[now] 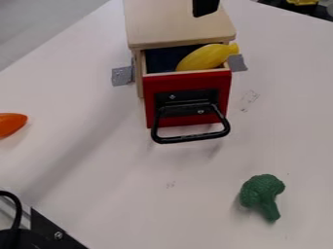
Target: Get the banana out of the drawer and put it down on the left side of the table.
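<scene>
nearest, in the lower left corner, a black cable [15, 209] curves beside a black bracket [52, 231] with a bolt in it. over to the right a green toy broccoli [261, 194] lies on the pale table [117, 194], stalk toward the near side. farther back is the black loop handle [192, 138] on the drawer's red front [156, 95], and at the left edge an orange toy [9, 124] with a rounded tip. the drawer [185, 74] is pulled open, and the yellow banana [205, 57] lies slantwise in it — toward the right side, one end up over the side wall. gray tape [121, 76] sits beside the wooden cabinet [175, 24]. over the cabinet's top hangs the black gripper [205, 7] — how open it is, or whether it holds anything, i cannot tell.
</scene>
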